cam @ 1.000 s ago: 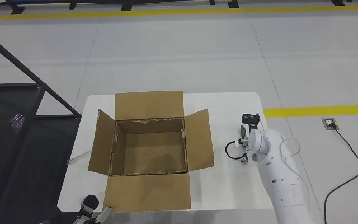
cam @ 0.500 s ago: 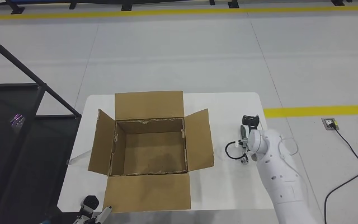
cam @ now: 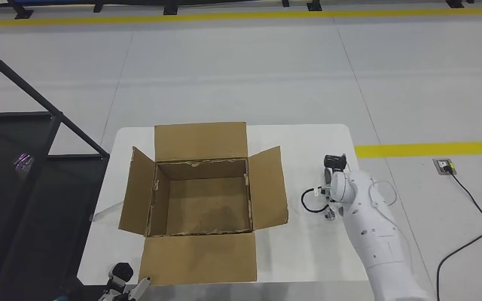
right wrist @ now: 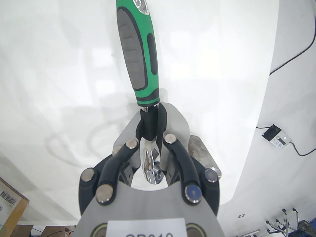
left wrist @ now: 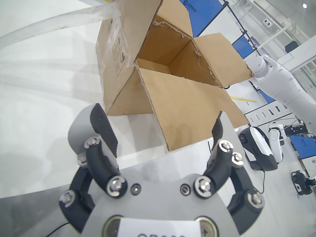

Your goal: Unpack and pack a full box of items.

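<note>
Box: brown cardboard box (cam: 199, 141) (left wrist: 187, 99) — upright on the white table (cam: 301, 143), all four flaps folded out, its floor bare.
Right gripper (right wrist: 151, 122): right of the box, beyond its right flap, over the table top, a metal cylinder close beside it; fingers clamped tight on the tool.
Tool: ratchet wrench with a green-and-grey rubber handle (right wrist: 137, 50) — gripped at its black-taped metal neck, handle jutting past the fingertips, chrome head tucked back between the fingers. Whether it touches the table I cannot tell.
Left gripper (left wrist: 158, 114) (cam: 124, 282): off the box's near left corner, fingers spread wide, nothing between them.
In the way: the box's near flap juts out between the left gripper and the opening; the right flap lies between the wrench and the opening.
Around: a translucent tape strip (left wrist: 74, 17) trails from the box's left outer wall; a black metal frame (cam: 45, 150) stands left of the box; a yellow floor line (cam: 414, 149) and a floor socket (cam: 443, 166) (right wrist: 276, 138) lie right of it.
</note>
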Motion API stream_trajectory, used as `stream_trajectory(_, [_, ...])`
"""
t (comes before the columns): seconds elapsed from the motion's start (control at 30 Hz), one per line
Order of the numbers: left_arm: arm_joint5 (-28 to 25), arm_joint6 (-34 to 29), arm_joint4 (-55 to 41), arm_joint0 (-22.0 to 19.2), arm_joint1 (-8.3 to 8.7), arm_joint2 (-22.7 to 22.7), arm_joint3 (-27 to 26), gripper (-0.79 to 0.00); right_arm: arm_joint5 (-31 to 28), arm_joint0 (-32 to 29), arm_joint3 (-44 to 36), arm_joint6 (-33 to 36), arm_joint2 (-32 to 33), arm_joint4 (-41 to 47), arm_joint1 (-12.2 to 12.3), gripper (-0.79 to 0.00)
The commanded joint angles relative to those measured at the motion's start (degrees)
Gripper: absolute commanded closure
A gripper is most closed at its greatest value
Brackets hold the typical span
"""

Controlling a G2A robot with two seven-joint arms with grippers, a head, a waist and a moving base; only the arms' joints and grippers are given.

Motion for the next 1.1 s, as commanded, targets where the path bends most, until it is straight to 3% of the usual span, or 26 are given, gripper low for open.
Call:
stream_trajectory(0.0, [0.0, 0.0, 0.0, 0.0, 0.0, 0.0, 0.0, -0.785, 0.69, -0.26, -0.92, -1.11, 0.42, 0.38, 0.07, 0.0])
stream_trajectory(0.1, [0.0, 0.0, 0.0, 0.0, 0.0, 0.0, 0.0, -0.785, 1.66, -2.1, -6.22, -3.19, 1.56, 1.32, 0.3, 0.0])
stream_trajectory(0.2, [0.0, 0.0, 0.0, 0.0, 0.0, 0.0, 0.0, -0.785, 4.13, -6.36, -17.01, -4.88, 3.03, 1.24, 0.62, 0.0])
stream_trajectory(0.4, [0.0, 0.0, 0.0, 0.0, 0.0, 0.0, 0.0, -0.785, 10.89, -21.66, -51.04, -9.09, 4.16, 0.08, 0.76, 0.0])
stream_trajectory(0.57, [0.0, 0.0, 0.0, 0.0, 0.0, 0.0, 0.0, -0.785, 13.36, -32.11, -70.65, -17.71, 0.77, 0.53, 0.32, 0.0])
stream_trajectory(0.83, [0.05, 0.8, -0.51, -0.32, -0.12, -0.15, 0.89, -0.785, 7.61, -35.98, -78.74, -23.37, -5.44, 5.04, -0.06, 0.0])
stream_trajectory(0.93, [-0.83, 1.73, -0.92, -0.19, -0.14, -0.77, 1.77, -0.785, 3.94, -34.18, -78.08, -21.94, -7.65, 6.84, -0.15, 0.0])
stream_trajectory(1.07, [-2.18, 2.48, -2.19, -0.14, -0.12, -1.93, 2.71, -0.785, 4.26, -28.96, -75.01, -21.2, -12.78, 4.83, -0.75, 0.0])
